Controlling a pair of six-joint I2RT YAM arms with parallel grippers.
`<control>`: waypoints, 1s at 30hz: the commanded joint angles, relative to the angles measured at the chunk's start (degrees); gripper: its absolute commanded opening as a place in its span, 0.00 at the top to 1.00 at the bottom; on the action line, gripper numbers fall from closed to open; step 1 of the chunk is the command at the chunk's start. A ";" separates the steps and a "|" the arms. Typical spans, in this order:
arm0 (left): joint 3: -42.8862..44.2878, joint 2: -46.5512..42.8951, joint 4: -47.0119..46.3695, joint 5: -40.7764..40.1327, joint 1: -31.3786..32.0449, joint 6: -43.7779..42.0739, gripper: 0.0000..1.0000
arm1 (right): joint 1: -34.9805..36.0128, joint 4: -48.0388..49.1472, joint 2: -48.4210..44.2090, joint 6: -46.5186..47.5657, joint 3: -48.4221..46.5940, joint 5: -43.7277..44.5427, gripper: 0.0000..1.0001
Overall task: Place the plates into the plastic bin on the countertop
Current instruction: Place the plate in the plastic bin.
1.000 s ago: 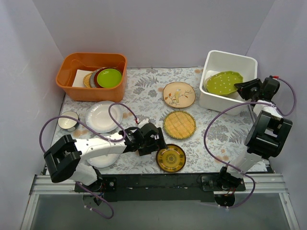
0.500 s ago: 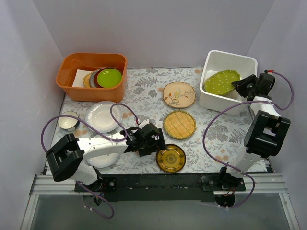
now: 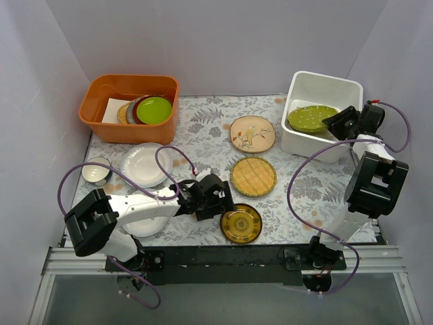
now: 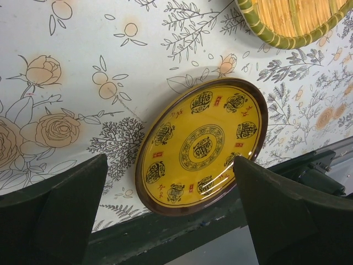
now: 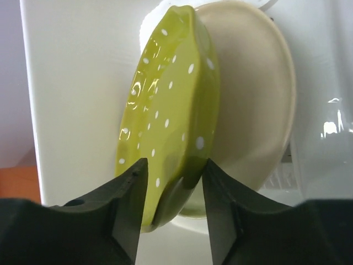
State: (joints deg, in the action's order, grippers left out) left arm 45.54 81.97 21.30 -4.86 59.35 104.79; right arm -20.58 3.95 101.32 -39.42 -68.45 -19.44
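The dotted lime-green plate (image 3: 312,118) (image 5: 171,94) lies tilted inside the white plastic bin (image 3: 325,78), leaning on a cream plate (image 5: 253,99). My right gripper (image 3: 336,122) (image 5: 174,165) is open at the bin's right wall, its fingers straddling the lime plate's rim with gaps showing. On the countertop (image 3: 203,135) lie an amber patterned plate (image 3: 241,223) (image 4: 201,146), a yellow woven-look plate (image 3: 253,176) (image 4: 292,19), a tan bird plate (image 3: 252,133) and a white plate (image 3: 145,164). My left gripper (image 3: 226,205) (image 4: 171,160) hangs wide open just above the amber plate.
An orange tub (image 3: 128,80) at the back left holds stacked plates with a plain lime-green one on top. A small dark-rimmed bowl (image 3: 96,171) sits at the left edge. Another white plate (image 3: 145,225) lies under the left arm. The amber plate overhangs the counter's near edge.
The right gripper's fingers have spread and the lime plate has sunk flatter into the bin. The left arm has not moved.
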 commanded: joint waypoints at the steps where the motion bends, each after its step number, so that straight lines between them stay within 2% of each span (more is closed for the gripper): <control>1: -0.10 -2.87 -0.21 -0.06 -0.29 -0.47 0.02 | 0.01 -0.51 -0.59 3.21 -2.75 -1.92 0.45; 11: -0.71 -6.29 0.32 -0.50 -0.29 0.06 0.02 | -0.25 -7.19 -1.82 6.46 -4.15 0.45 0.31; 20: -1.07 -9.11 1.64 -1.47 -0.29 0.41 0.02 | -0.34 -13.26 -4.11 9.10 -4.86 4.76 0.27; 30: 1.57 -8.23 2.96 -1.73 -0.29 -0.73 0.02 | -0.43 -12.29 -10.08 8.31 -0.99 3.98 0.26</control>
State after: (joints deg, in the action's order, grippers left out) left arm 44.84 74.89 22.68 -5.34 59.35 104.84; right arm -20.64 -8.58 95.26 -31.48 -70.30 -15.86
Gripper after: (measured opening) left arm 0.982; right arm 0.737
